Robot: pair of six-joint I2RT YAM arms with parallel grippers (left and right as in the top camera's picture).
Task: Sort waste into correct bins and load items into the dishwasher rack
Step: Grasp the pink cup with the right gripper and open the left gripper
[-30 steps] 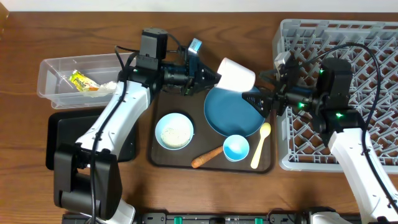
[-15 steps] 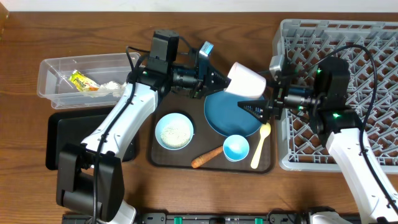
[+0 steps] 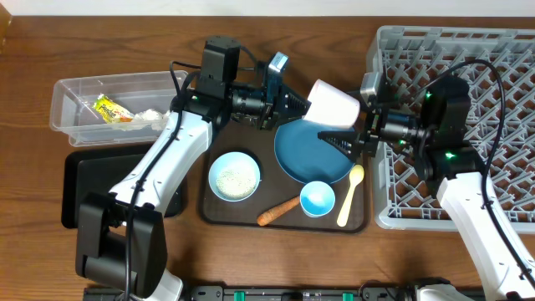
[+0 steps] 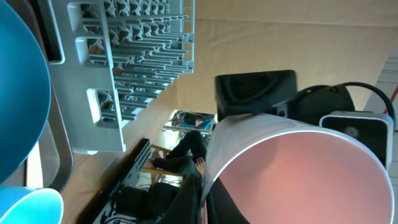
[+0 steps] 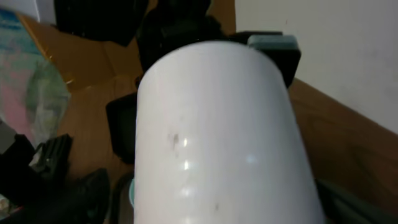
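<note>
From overhead, my left hand (image 3: 303,104) pinches the pink-inside cup (image 3: 336,102) by its rim and holds it off the counter (image 3: 251,33), tipped on its side. The cup hangs at 12 o'clock of the dark-blue plate (image 3: 305,159), which lies on the brown tray (image 3: 205,209). My right hand (image 3: 338,139) points at the cup from between 3 and 4 o'clock, just beside it. The rack (image 3: 501,50) stands at 3 o'clock of the plate.

On the left wrist camera, the cup's pink inside fills the 4 o'clock corner. The rack is at 11 o'clock, and the blue-inside cup (image 4: 25,208) sits at 8 o'clock.

On the right wrist camera, the cup's white wall fills the middle. The right hand is spread.
</note>
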